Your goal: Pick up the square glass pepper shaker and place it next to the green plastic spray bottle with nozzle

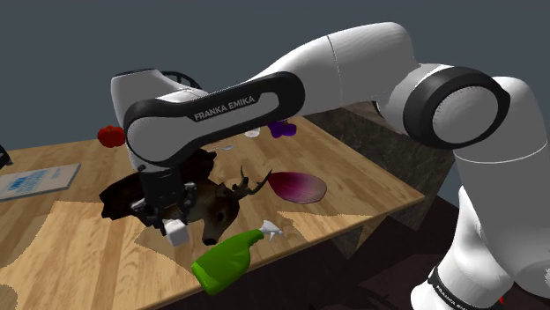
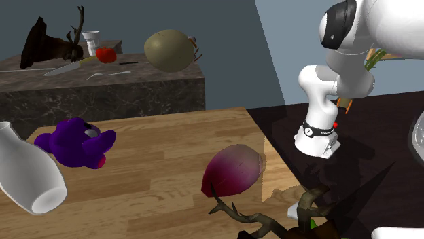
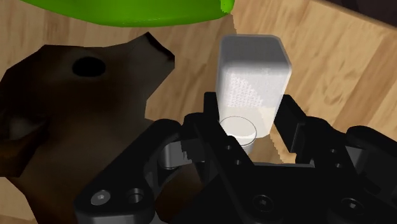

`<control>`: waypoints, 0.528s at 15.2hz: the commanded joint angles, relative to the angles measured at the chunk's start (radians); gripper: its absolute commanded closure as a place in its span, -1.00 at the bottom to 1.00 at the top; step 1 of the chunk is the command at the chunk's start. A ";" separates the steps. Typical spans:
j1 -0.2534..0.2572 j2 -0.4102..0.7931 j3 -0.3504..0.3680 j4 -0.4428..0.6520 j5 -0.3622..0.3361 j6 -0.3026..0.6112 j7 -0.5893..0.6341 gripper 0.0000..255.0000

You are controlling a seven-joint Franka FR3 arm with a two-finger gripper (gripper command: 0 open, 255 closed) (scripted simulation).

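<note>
My black gripper [image 1: 170, 227] is shut on a white square pepper shaker [image 1: 176, 234] at the near side of the wooden table [image 1: 88, 255]. In the wrist view the gripper [image 3: 251, 121] clasps the shaker [image 3: 253, 79] near its cap end, and the body sticks out past the fingertips [image 3: 213, 109]. The green spray bottle [image 1: 225, 262] lies on its side a short way toward the shoulder view's right of the shaker, white nozzle [image 1: 270, 231] pointing away. Its green body [image 3: 140, 9] lies nearer that view's camera than the shaker. Whether the shaker touches the table I cannot tell.
A brown deer head with antlers [image 1: 216, 204] lies right beside the gripper. A purple onion-like bulb, a purple toy [image 1: 282, 129], a red tomato [image 1: 110, 135] and a book [image 1: 35, 180] sit farther off. The table edge [image 1: 370, 220] is close to the bottle.
</note>
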 commanded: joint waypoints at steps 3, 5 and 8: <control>0.000 0.013 -0.001 -0.037 -0.002 0.050 -0.001 1.00; 0.000 0.020 -0.002 -0.052 -0.003 0.073 -0.002 1.00; 0.000 0.026 -0.003 -0.061 -0.004 0.088 -0.002 1.00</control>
